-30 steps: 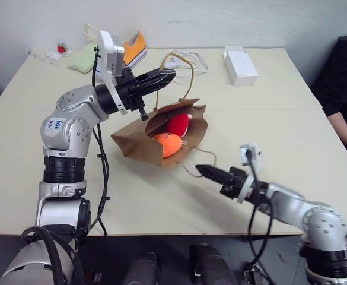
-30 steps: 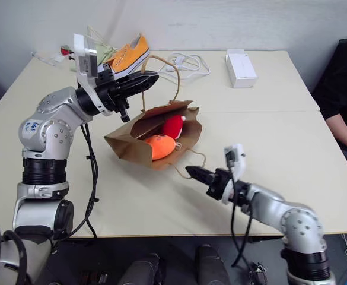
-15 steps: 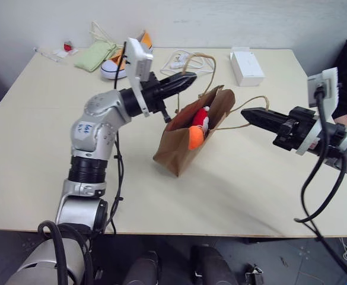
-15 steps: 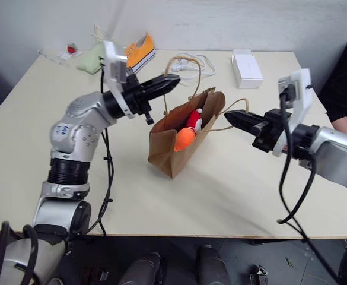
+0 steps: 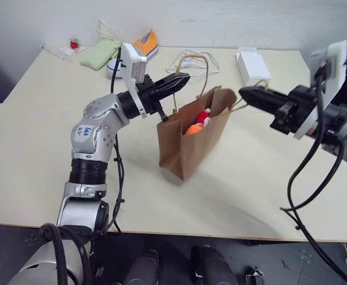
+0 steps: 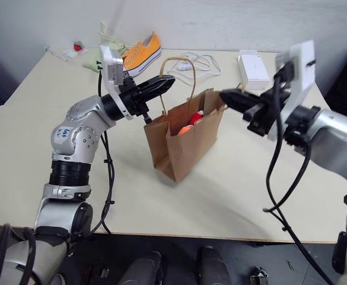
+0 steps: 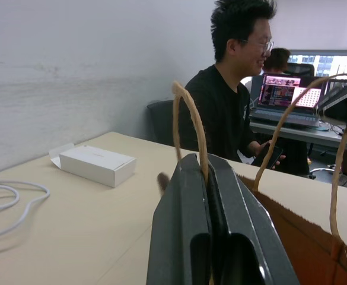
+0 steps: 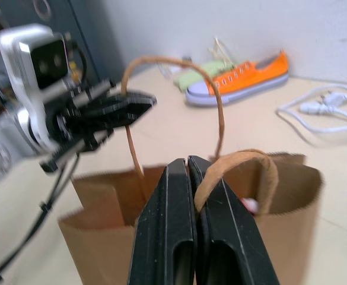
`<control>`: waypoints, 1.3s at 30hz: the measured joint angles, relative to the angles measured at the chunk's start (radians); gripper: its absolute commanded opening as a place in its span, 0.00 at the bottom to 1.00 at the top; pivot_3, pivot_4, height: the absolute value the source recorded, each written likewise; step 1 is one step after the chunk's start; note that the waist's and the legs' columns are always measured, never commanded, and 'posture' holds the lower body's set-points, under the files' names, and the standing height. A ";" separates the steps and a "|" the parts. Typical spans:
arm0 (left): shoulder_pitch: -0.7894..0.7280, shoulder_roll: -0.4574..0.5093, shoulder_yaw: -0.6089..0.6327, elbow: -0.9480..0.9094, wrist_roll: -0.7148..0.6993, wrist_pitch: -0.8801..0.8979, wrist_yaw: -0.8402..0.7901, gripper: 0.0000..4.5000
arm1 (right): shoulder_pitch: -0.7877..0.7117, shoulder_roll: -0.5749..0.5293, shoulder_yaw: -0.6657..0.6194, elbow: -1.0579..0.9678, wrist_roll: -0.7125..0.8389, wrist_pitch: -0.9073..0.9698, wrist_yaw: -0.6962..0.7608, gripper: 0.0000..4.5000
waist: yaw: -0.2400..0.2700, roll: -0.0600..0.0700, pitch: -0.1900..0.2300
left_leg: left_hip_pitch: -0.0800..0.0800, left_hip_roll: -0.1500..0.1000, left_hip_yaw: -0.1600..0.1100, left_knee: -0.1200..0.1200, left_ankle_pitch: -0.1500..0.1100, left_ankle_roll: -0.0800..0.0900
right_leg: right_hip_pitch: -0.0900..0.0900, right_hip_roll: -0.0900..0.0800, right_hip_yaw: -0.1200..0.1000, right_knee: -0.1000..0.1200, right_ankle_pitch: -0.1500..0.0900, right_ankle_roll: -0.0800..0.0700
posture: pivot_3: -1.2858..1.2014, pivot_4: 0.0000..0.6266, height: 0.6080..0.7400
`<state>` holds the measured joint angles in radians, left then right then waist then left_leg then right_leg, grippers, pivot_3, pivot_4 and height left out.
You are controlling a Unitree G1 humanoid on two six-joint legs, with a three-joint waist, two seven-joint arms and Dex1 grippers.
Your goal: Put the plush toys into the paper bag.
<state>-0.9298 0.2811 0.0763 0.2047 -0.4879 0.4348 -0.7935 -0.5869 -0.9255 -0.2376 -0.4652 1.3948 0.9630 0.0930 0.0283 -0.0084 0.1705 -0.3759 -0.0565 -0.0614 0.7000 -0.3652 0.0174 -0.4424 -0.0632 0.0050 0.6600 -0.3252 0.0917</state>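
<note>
The brown paper bag [image 5: 188, 142] stands upright with its mouth open, held between my two grippers. Inside it the orange plush toy [image 5: 192, 129] and the red plush toy [image 5: 203, 115] show near the top. My left gripper [image 5: 184, 77] is shut on one rope handle [image 7: 188, 119] at the bag's left side. On the right side my right gripper [image 5: 244, 92] is shut on the other rope handle [image 8: 238, 166]. In the right wrist view the left gripper [image 8: 123, 111] shows beyond the bag.
An orange sneaker [image 5: 141, 47] and a pale green pouch [image 5: 101, 53] lie at the table's far left. Behind the bag lies a white cable [image 5: 188, 59], and a white box [image 5: 255, 64] sits at the far right. A person [image 7: 232, 113] sits beyond the table's right side.
The bag has gone from lying on its side to standing upright. My right gripper rose from the table's near edge with its handle. The left gripper stayed about level.
</note>
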 measured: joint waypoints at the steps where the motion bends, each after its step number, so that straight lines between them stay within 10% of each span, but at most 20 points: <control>1: 0.004 -0.003 -0.002 -0.003 0.000 0.002 0.001 0.00 | 0.021 0.001 0.013 -0.006 -0.025 0.000 0.006 0.04 | -0.001 0.000 0.000 | 0.000 0.000 0.000 0.000 0.000 0.000 | 0.000 0.000 0.000 0.000 0.000 0.000 | 0.52 0.24 1.00; 11: 0.048 0.134 0.078 -0.150 -0.188 0.240 -0.045 0.63 | 0.192 -0.012 -0.161 -0.101 0.098 -0.006 0.064 0.75 | -0.009 0.000 0.000 | 0.000 0.001 0.000 -0.001 0.000 0.000 | -0.001 0.001 0.000 0.000 0.000 0.000 | 0.52 0.24 1.00; 16: 0.135 0.270 0.161 -0.226 -0.323 0.405 -0.081 0.98 | 0.257 -0.078 -0.290 -0.127 0.207 -0.010 0.098 0.76 | -0.006 0.000 0.000 | 0.003 0.000 -0.001 0.000 0.000 0.000 | 0.003 0.000 0.000 -0.001 0.000 0.000 | 0.52 0.24 1.00; 21: 0.240 0.374 0.155 -0.310 -0.330 0.408 -0.139 0.99 | 0.350 -0.135 -0.394 -0.114 0.245 -0.001 0.143 0.76 | -0.001 0.000 0.000 | 0.006 0.001 -0.004 -0.003 0.000 0.001 | 0.010 0.000 -0.003 -0.006 0.000 0.000 | 0.52 0.24 1.00; 26: 0.389 0.366 0.031 -0.355 -0.213 0.275 -0.200 1.00 | 0.503 -0.147 -0.351 -0.213 0.058 0.014 0.292 0.47 | -0.002 0.001 0.000 | 0.008 0.001 -0.004 -0.001 -0.001 0.002 | 0.014 0.000 -0.003 -0.009 0.001 0.001 | 0.52 0.24 1.00; 32: 0.387 0.296 -0.090 -0.320 -0.076 0.088 -0.221 1.00 | 0.366 0.000 0.112 -0.183 -0.394 -0.121 0.295 0.00 | -0.007 0.002 0.001 | 0.008 0.000 -0.003 -0.001 0.000 0.001 | 0.012 0.001 -0.002 -0.008 0.003 0.001 | 0.52 0.24 1.00; 39: 0.352 0.220 -0.109 -0.269 -0.039 0.051 -0.200 1.00 | 0.217 0.224 0.439 -0.017 -0.771 -0.241 0.293 0.00 | -0.008 0.002 0.001 | 0.005 0.000 -0.003 -0.001 0.000 0.000 | 0.008 0.001 -0.002 -0.007 0.003 0.001 | 0.52 0.24 1.00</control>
<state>-0.5776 0.5011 -0.0324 -0.0641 -0.5268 0.4860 -0.9931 -0.3696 -0.7011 0.2017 -0.4822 0.6235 0.7218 0.3864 0.0201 -0.0067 0.1712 -0.3706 -0.0563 -0.0648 0.6985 -0.3648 0.0177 -0.4340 -0.0621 0.0029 0.6530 -0.3221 0.0930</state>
